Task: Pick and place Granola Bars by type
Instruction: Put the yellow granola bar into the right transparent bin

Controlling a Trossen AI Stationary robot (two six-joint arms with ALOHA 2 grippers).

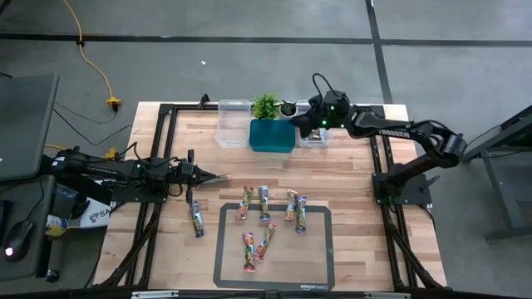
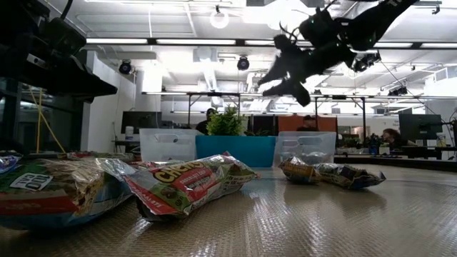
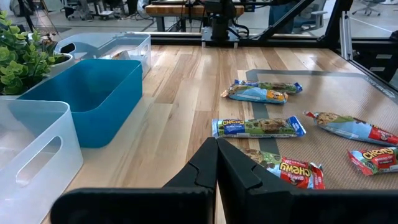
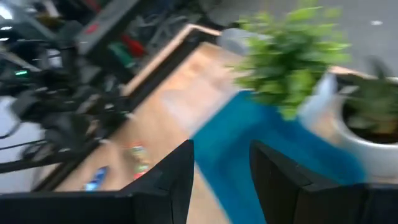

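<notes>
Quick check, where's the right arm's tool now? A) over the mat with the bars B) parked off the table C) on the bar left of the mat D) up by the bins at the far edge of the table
D: in the high view the right tool hangs by the blue bin and the clear bin at the table's far edge, away from the mat.

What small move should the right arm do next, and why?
Probably swing back toward the granola bars on the mat. The right pincer hovers open and empty over the clear bin at the table's far edge, while several bars lie unsorted.
</notes>
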